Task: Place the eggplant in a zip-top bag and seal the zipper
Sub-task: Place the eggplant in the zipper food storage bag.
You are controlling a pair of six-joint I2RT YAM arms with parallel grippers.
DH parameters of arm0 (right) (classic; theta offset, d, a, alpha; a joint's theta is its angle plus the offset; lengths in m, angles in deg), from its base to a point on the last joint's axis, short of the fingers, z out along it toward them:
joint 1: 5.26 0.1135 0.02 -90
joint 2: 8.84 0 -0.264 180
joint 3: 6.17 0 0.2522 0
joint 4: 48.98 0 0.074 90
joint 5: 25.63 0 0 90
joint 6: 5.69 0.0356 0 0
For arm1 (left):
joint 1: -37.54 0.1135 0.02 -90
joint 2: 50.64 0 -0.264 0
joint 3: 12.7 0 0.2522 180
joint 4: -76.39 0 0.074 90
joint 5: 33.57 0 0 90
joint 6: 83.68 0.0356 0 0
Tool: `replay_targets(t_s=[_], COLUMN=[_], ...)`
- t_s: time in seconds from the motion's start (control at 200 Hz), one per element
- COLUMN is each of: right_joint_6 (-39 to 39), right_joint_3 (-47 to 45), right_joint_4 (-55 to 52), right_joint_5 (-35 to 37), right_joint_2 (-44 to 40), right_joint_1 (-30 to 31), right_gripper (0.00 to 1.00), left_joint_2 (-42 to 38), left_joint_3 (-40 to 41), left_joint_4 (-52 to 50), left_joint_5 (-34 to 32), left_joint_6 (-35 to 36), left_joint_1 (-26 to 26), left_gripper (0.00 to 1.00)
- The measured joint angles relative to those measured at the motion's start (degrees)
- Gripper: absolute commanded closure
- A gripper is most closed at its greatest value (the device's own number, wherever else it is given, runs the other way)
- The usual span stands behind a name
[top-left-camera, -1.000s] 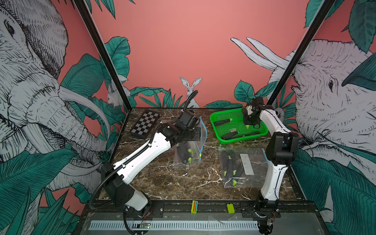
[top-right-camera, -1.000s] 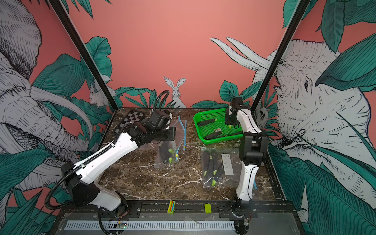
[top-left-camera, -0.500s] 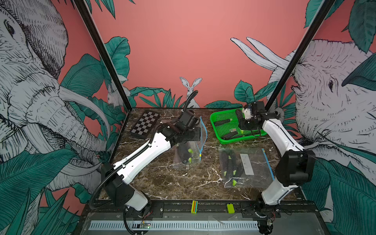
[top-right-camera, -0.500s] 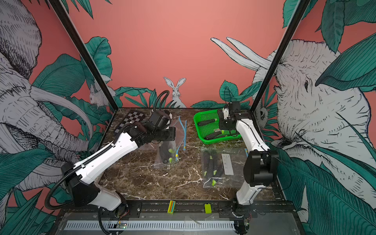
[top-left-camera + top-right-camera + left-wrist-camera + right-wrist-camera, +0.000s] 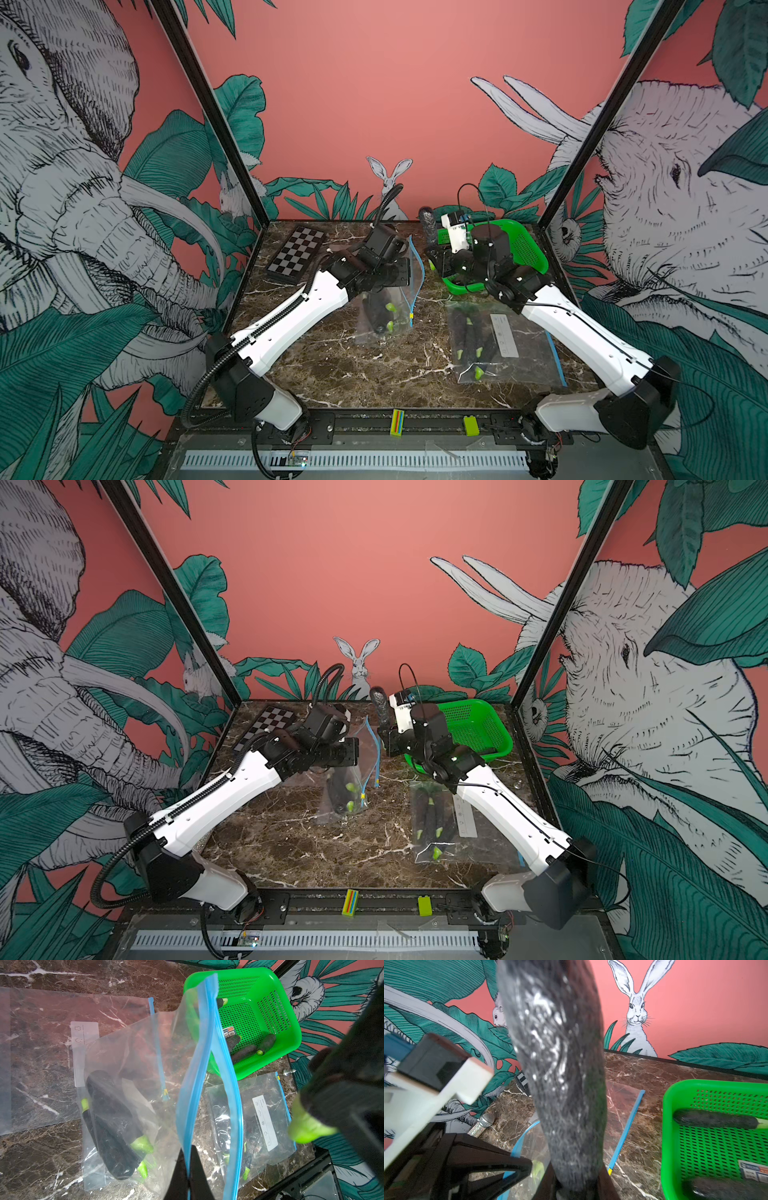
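- The right arm has swung away from the green basket (image 5: 536,257) in the last second. It was reaching over the basket, and now the right pincer (image 5: 437,259) hangs at the basket's left edge, just beside the bag's mouth.
- That pincer is clenched on the eggplant (image 5: 428,226), which stands nearly upright with its dark rounded end up. A bit of green stem seems to poke out below the grip.
- The left arm has not budged. The left pincer (image 5: 188,1176) is clamped on the blue zipper strip (image 5: 207,1043) of the zip-top bag (image 5: 133,1053). It holds the top edge up, while the bag's bottom appears to rest on the tabletop (image 5: 332,365).
- In the left wrist view the bag's mouth gapes as a narrow slit, and three eggplants (image 5: 114,1122) already lie at the bottom of the bag.
- So the pick-up looks done and the carry nearly so. What's left, I'd say, is getting the eggplant through that slit and then running the zipper shut.
- The mouth is pinned on one side only, so it may sag or fold as the eggplant goes in. The eggplant probably needs tipping to line up.
- More eggplants (image 5: 266,1043) sit in the basket, and a filled bag (image 5: 498,345) lies flat by the right arm.
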Motion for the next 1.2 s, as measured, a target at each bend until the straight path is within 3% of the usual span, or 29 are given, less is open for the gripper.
replay_targets(t_s=[0.27, 0.675, 1.2], right_joint_6=[3.8, 6.2, 5.1], right_joint_3=[-7.6, -8.9, -8.9], right_joint_4=[8.4, 11.8, 5.3], right_joint_5=[9.6, 17.5, 20.6], right_joint_2=[0.0, 0.0, -0.4], right_joint_1=[7.5, 11.5, 13.4], right_gripper=[0.92, 0.83, 0.55], left_joint_2=[-0.4, -0.6, -0.6], left_joint_3=[0.0, 0.0, 0.0], left_joint_4=[0.9, 1.0, 1.1], left_joint_5=[0.0, -0.1, -0.2], left_joint_6=[-0.6, -0.8, -0.8], left_joint_1=[0.0, 0.0, 0.0], left_gripper=[1.0, 1.0, 1.0])
